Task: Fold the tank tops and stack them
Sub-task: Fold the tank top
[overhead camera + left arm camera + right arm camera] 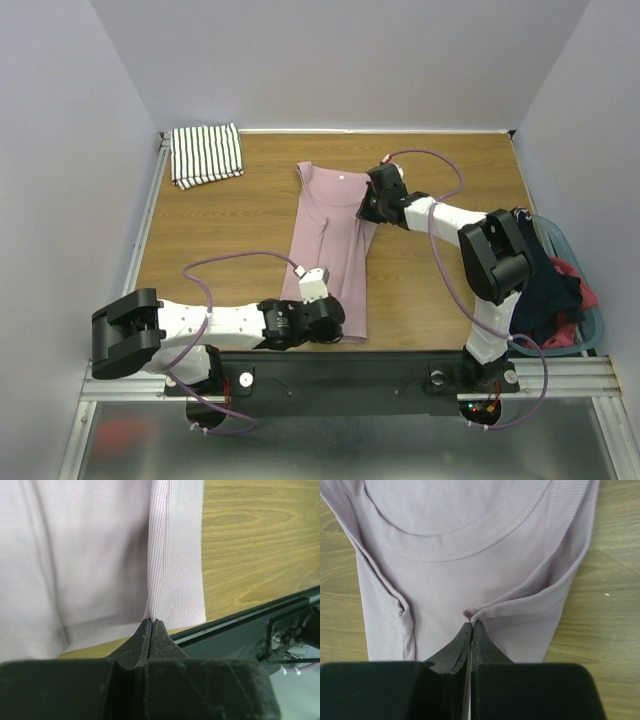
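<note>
Top external view: the striped tank top (pixel 207 154) lies folded in the far left corner of the worktop (pixel 440 290). The pink tank top (pixel 330 235) stretches lengthwise at the middle. The left pincer (pixel 152 625) is clenched on its near hem. The right pincer (pixel 471 627) pinches a fabric fold by the far right armhole. Off the right edge, a basket (pixel 592 305) holds a navy garment (pixel 545 280) and a red garment (pixel 582 297).

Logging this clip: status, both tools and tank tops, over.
Left tool shut on pink tank top hem. Right tool shut near its armhole. Striped tank top folded, far left corner. Other garments off the table, right.
</note>
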Controlling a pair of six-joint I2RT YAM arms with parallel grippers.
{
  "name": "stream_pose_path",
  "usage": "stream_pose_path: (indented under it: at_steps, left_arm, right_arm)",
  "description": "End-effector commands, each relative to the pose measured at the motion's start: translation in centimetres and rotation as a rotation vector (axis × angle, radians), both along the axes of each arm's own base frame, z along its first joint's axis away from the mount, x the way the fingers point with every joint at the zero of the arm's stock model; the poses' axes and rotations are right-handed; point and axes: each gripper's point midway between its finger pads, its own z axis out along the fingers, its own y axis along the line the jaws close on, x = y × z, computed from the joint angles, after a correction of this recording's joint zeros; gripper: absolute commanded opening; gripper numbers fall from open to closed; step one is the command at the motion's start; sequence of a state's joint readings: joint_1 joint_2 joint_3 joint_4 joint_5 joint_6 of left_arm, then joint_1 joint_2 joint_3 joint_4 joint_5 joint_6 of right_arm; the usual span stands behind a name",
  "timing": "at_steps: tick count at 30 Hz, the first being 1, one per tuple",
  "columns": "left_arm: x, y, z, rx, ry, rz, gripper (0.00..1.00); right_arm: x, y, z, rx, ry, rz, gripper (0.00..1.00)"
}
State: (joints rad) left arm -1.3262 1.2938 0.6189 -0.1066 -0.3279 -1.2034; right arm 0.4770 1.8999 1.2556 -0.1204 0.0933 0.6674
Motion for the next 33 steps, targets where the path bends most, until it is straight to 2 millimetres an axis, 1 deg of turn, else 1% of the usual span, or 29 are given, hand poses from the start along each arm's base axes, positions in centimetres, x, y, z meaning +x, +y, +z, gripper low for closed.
stream_pose_path:
  at_steps: [1, 7, 14, 20, 25, 28, 33]
  left_arm:
    - [0.4, 2.7, -0.8, 0.066, 0.009, 0.067, 0.00]
    - [0.1, 4.1, -1.7, 0.095, 0.041, 0.084, 0.00]
    - [0.3, 5.1, -2.0, 0.120, 0.060, 0.113, 0.00]
    - [0.1, 5.5, -2.3, 0.135, 0.076, 0.113, 0.00]
    - [-0.1, 5.7, -2.7, 0.152, 0.088, 0.109, 0.00]
    - [-0.1, 6.0, -2.6, 0.160, 0.090, 0.112, 0.00]
    - [-0.2, 6.2, -2.5, 0.163, 0.091, 0.112, 0.00]
  right_arm:
    - [1.6, 1.9, 1.9, 0.020, -0.064, -0.007, 0.00]
    - [1.7, 3.2, 1.5, 0.015, -0.062, 0.008, 0.01]
    - [1.9, 3.8, 1.6, 0.014, -0.066, 0.012, 0.00]
    - [2.0, 4.6, 1.3, 0.011, -0.064, 0.026, 0.00]
    - [2.0, 5.5, 0.7, -0.002, -0.057, 0.040, 0.00]
    - [1.9, 5.7, 0.4, -0.009, -0.052, 0.046, 0.00]
    - [1.9, 6.3, 0.6, -0.018, -0.058, 0.056, 0.00]
